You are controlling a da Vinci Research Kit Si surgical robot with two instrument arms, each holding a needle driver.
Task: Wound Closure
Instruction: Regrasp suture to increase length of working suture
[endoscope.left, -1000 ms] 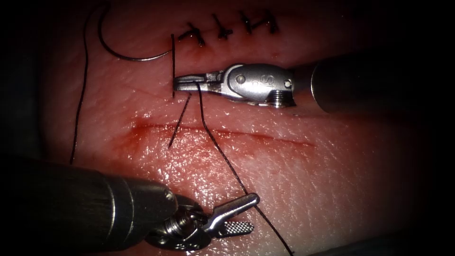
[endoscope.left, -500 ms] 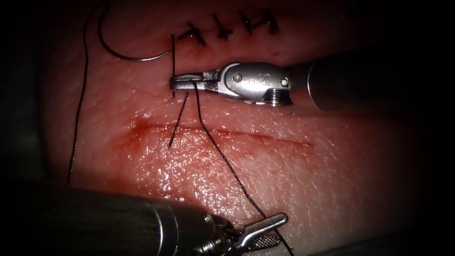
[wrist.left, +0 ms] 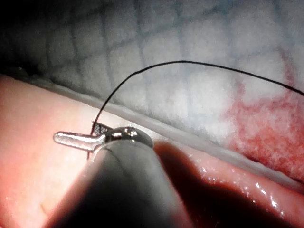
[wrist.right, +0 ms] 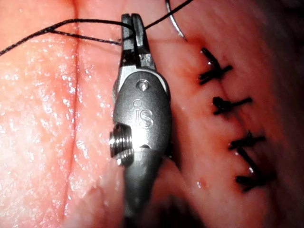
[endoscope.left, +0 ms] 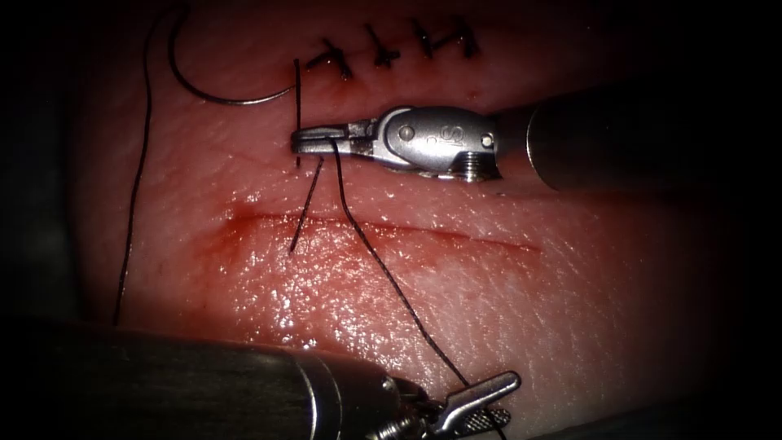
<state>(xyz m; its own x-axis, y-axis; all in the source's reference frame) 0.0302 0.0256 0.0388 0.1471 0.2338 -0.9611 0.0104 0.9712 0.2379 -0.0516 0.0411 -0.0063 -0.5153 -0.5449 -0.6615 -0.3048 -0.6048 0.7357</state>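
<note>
On the far left of the tissue (endoscope.left: pixel 570 277), the curved needle (endoscope.left: pixel 216 91) lies free on the surface, held by neither tool and not in the tissue. A thread (endoscope.left: pixel 383 269) runs past the needle's right end down to the right tool (endoscope.left: pixel 303 142), whose jaws are pressed together on it just near the closed row of stitches (endoscope.left: pixel 391 49); the right wrist view shows the same pinch, the strand crossing the tips of the right tool (wrist.right: pixel 132 21). From there one strand runs near and to the right across the open cut (endoscope.left: pixel 391 232), with red fluid (endoscope.left: pixel 269 244) along its left part, to the left tool (endoscope.left: pixel 481 399) at the near edge. The left tool's jaws are spread apart with the thread passing between them; whether they touch it I cannot tell. A short thread end (endoscope.left: pixel 305 208) hangs from the right tool toward the cut, and a long thread tail (endoscope.left: pixel 134 195) trails down the left side of the tissue.
</note>
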